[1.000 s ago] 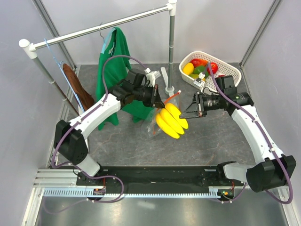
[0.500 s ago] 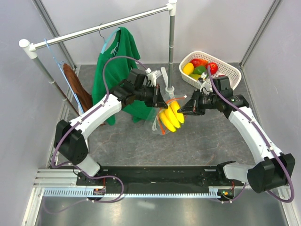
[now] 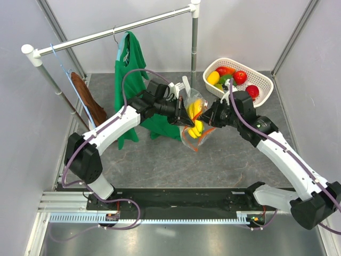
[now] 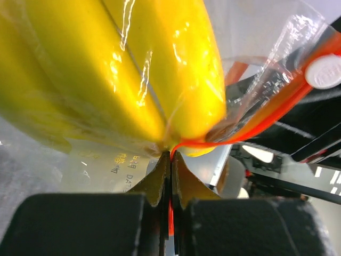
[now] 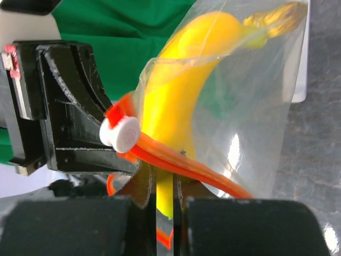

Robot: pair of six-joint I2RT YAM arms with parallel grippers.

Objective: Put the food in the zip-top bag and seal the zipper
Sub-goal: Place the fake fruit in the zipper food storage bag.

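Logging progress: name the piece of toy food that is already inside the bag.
The yellow banana bunch: it alone sits in the clear bag; the other pieces lie in the white basket.

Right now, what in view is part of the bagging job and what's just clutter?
Job: zip-top bag, its zipper, banana bunch inside it, food in the white basket, left hand and right hand, both pinching the bag's mouth.
Lying about: green shirt, clothes rail, brown cloth.
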